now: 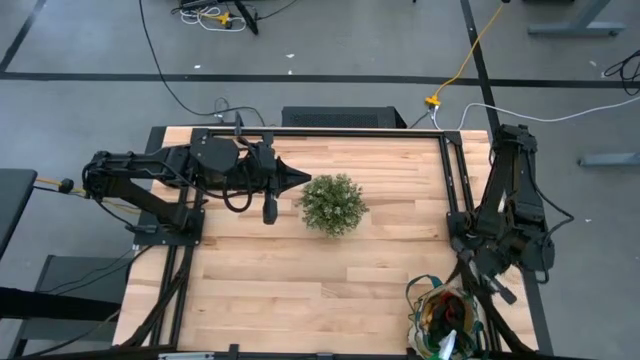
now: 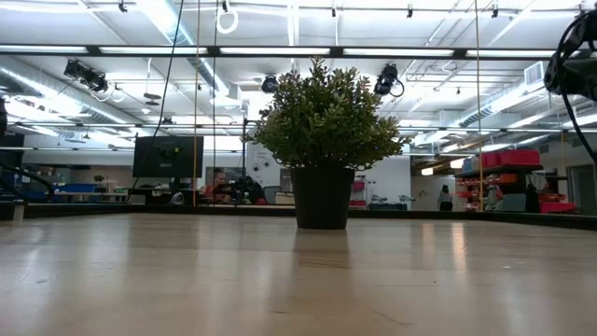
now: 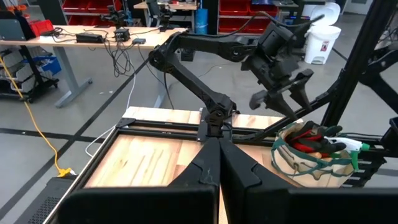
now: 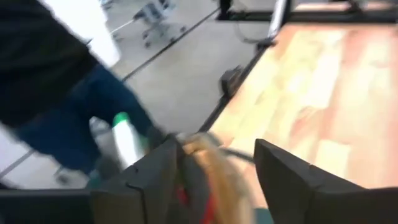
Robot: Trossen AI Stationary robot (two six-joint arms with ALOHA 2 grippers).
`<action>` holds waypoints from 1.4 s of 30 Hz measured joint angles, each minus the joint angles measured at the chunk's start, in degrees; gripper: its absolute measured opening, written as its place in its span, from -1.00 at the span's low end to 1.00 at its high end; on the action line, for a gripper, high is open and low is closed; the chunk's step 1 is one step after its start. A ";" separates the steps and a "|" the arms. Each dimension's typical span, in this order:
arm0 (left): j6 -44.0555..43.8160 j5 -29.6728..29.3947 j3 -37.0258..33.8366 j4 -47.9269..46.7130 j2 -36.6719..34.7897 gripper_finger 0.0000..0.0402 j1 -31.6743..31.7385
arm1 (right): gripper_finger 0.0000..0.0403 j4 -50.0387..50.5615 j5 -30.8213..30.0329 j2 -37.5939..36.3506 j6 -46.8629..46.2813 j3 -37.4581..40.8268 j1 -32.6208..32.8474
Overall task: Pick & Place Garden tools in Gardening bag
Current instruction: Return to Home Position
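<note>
The gardening bag (image 1: 445,318), beige with dark green trim, stands at the table's near right corner; it also shows in the left wrist view (image 3: 298,163). Inside it lie red gloves (image 3: 309,140) and a green item with a white part (image 4: 127,138), among other tools. My right gripper (image 4: 216,180) is open and empty, above the bag; it also shows in the left wrist view (image 3: 281,93). My left gripper (image 1: 298,178) is shut and empty, held above the table's far left part, pointing at the plant.
A round bushy green plant (image 1: 333,203) in a dark pot (image 2: 323,198) stands on the table's middle, toward the far edge. A person in dark clothes (image 4: 56,81) stands beyond the table's edge by the bag. The dark frame rails (image 1: 452,190) run along the table's sides.
</note>
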State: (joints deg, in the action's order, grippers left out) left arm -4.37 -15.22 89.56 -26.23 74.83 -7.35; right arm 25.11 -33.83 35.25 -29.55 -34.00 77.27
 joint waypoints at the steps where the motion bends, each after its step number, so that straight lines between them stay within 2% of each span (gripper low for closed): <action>1: -0.04 0.00 0.00 -0.01 0.00 -0.99 0.00 | 0.06 0.46 -1.01 -0.98 0.54 0.00 -0.33; 6: -3.42 0.02 0.00 0.01 0.00 -0.99 0.00 | -0.24 0.81 -4.70 -5.69 4.38 0.00 -2.69; 14: -5.52 1.11 0.00 0.05 0.00 -0.99 0.00 | -0.88 0.75 -4.68 -11.28 12.08 -0.02 -9.23; 16: -5.54 1.90 0.00 0.05 -0.02 -0.99 0.00 | -0.97 0.76 -4.65 -12.25 13.62 -0.02 -11.15; 26: -5.53 1.97 0.00 0.10 -0.02 -0.99 0.00 | -0.99 1.59 -3.69 -15.29 21.14 -0.04 -20.78; 32: -5.48 1.97 0.00 0.10 -0.04 -0.99 0.00 | -0.99 0.40 3.32 -16.14 24.31 -0.02 -25.99; 42: -5.39 1.97 0.00 0.10 -0.04 -0.99 0.00 | -1.00 -18.12 15.41 -16.12 29.11 8.99 -36.72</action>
State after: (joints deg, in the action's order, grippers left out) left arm -9.76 -13.26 89.56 -26.13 74.78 -7.35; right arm 6.99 -18.42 19.14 -0.45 -25.01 40.55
